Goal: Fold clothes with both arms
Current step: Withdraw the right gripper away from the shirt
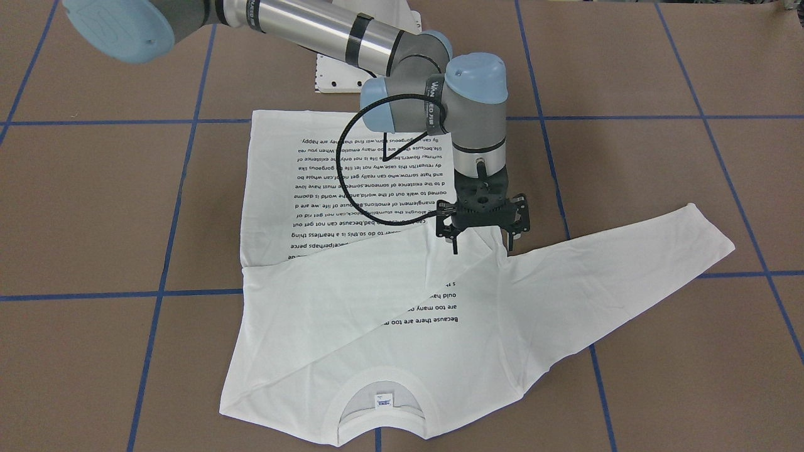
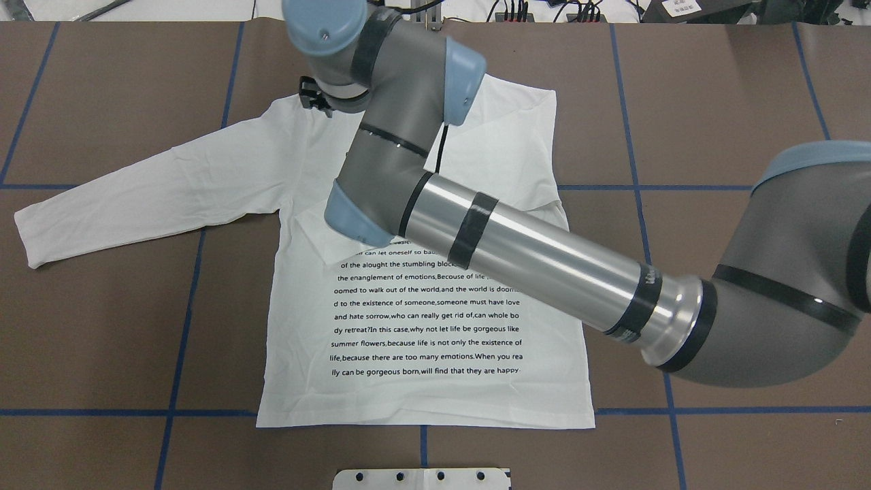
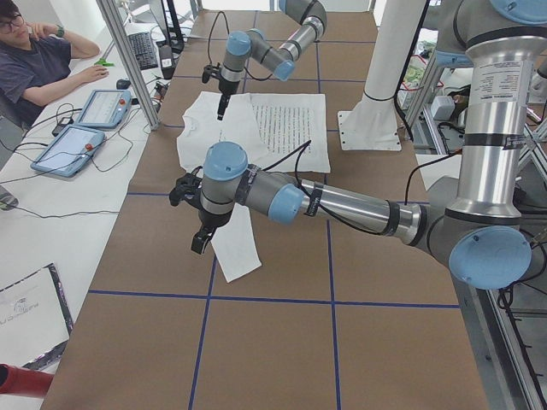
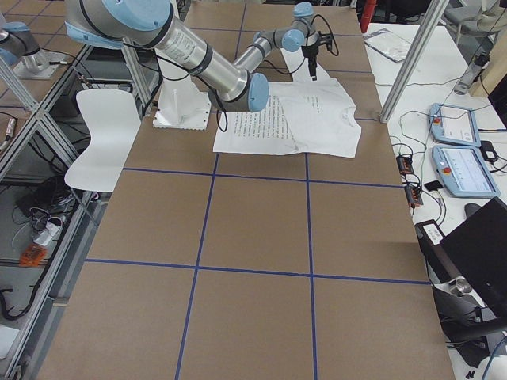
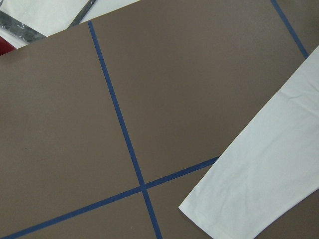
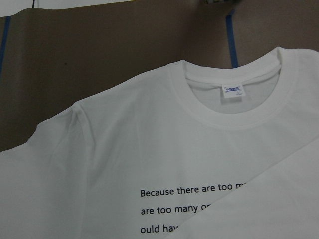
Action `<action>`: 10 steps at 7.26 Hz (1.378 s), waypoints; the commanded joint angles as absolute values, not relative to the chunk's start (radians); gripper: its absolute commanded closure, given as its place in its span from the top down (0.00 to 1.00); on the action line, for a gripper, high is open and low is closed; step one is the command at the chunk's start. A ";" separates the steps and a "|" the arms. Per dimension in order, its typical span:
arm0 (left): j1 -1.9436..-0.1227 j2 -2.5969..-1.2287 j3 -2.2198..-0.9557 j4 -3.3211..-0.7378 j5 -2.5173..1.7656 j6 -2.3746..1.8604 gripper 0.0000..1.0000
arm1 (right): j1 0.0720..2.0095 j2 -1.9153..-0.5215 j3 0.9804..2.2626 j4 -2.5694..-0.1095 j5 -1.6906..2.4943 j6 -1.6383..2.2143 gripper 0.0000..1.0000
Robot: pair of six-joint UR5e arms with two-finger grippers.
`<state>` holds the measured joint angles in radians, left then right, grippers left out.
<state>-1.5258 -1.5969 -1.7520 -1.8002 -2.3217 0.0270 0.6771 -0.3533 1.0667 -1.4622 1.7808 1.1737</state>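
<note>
The white long-sleeved T-shirt (image 1: 352, 188) lies flat on the brown table, text side up, with its collar (image 1: 377, 378) and label (image 6: 233, 91) far from the robot. One sleeve is folded across the chest. The other sleeve (image 2: 136, 197) lies spread out, and its cuff shows in the left wrist view (image 5: 269, 184). My right gripper (image 1: 482, 243) is open and empty, pointing down well above the shirt where the folded sleeve ends; the overhead view mostly hides it (image 2: 311, 101). My left gripper (image 3: 198, 244) hovers high over the spread sleeve's cuff; I cannot tell if it is open.
The white pedestal base (image 1: 339, 75) stands at the robot's edge of the table, close to the shirt's hem. Blue tape lines (image 5: 124, 134) grid the brown tabletop. An operator (image 3: 34, 60) sits beside tablets (image 3: 102, 107) past the table's far edge.
</note>
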 commanded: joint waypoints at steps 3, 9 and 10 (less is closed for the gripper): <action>-1.419 -1.582 -1.718 -1.880 -2.313 -0.173 1.00 | 1.027 -0.804 1.386 -1.563 2.077 0.631 1.00; -1.299 -1.459 -1.717 -2.106 -2.250 -0.394 1.00 | 1.298 -1.337 1.601 -1.549 2.234 0.156 1.00; -1.284 -1.447 -1.713 -2.108 -2.250 -0.406 0.96 | 1.298 -1.363 1.620 -1.551 2.235 0.156 1.00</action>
